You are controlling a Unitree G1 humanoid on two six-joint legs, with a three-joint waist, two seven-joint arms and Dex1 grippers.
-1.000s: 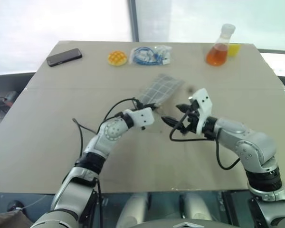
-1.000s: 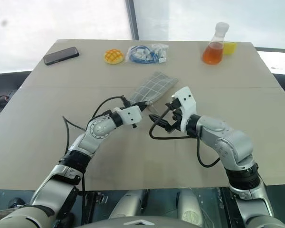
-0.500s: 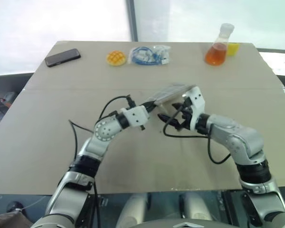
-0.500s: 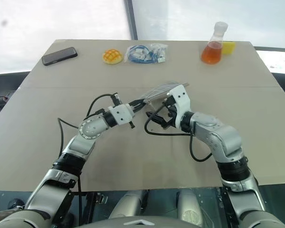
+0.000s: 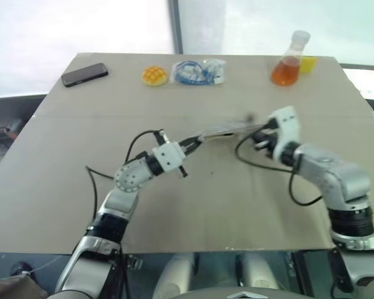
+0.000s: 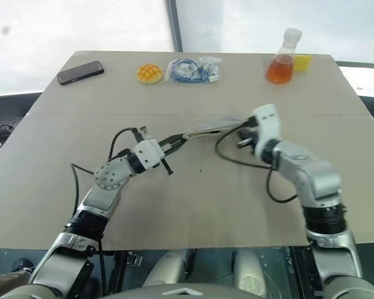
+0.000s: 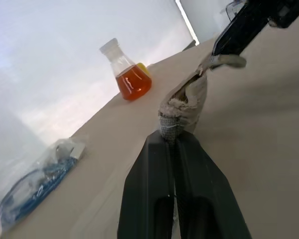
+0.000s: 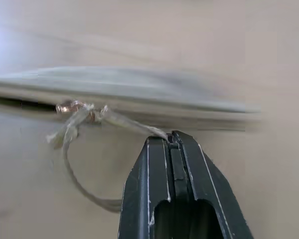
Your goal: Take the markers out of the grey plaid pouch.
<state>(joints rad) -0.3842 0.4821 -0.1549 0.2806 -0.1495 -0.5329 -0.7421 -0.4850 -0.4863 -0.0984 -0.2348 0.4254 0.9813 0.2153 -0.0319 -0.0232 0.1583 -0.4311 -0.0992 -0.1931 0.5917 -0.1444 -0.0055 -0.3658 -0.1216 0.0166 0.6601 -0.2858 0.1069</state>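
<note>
Stretching the grey plaid pouch (image 6: 206,129) edge-on above the table (image 6: 193,193), between the two arms. Pinching one end of the fabric with the left gripper (image 7: 173,135), fingers (image 7: 154,164) pressed together on a bunched corner. Clamping a thin looped cord, probably the zipper pull (image 8: 74,112), with the right gripper (image 8: 170,142); half a second earlier standing spread beside the pouch, now shut and drawn away to the robot's right. Judging from this: sliding the zipper open, the step that frees the mouth; markers not yet visible, presumably inside. Showing soft woven cloth with a pale grid, pulled taut between the grips; a small metal ring at the pull. Lying well apart along the far edge: a glass flask (image 6: 282,59) of orange liquid, a clear crinkled bag (image 6: 192,68) of blue items, a dark phone (image 6: 80,72).
</note>
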